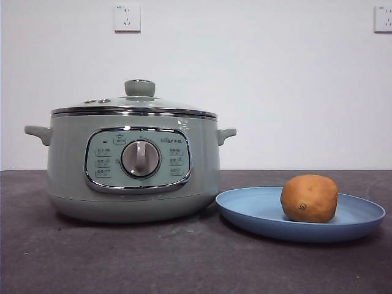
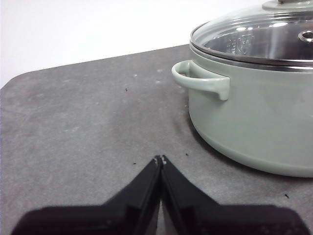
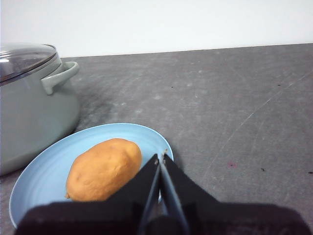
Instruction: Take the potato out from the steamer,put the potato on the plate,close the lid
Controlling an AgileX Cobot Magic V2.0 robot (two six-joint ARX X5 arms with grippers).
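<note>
Potato (image 1: 309,198) lies on the light-blue plate (image 1: 245,208), toward the plate's middle, small dark eye spot facing the front camera. Plate sits on the dark table (image 1: 122,257) just beside the steamer (image 1: 73,177), apart from it or barely so; contact cannot be told. Glass lid (image 1: 159,105) is seated on the steamer's chrome rim, pale green knob (image 1: 139,87) up. Judged from this layout, all three steps look done.

Left hand (image 2: 160,159) is held back, nearly level, well short of the steamer's side handle (image 2: 200,83), jaws pressed together, holding nothing. Right hand (image 3: 161,156) is held back too, nearly level, away from the plate and potato, jaws likewise closed and empty.

Handling, as judgement:
- Potato: firm, moderately heavy for its size, skin dry and matte, so fair grip. Rounded form may roll; best taken across its narrow middle from above.
- Lid: glass, fragile, smooth; the chrome rim gives little purchase. The knob is the only sensible hold, pinched from the sides.
- Plate: shallow, looks light, could slide if nudged.
- Steamer: bulky, probably heavy; side handles only.
</note>
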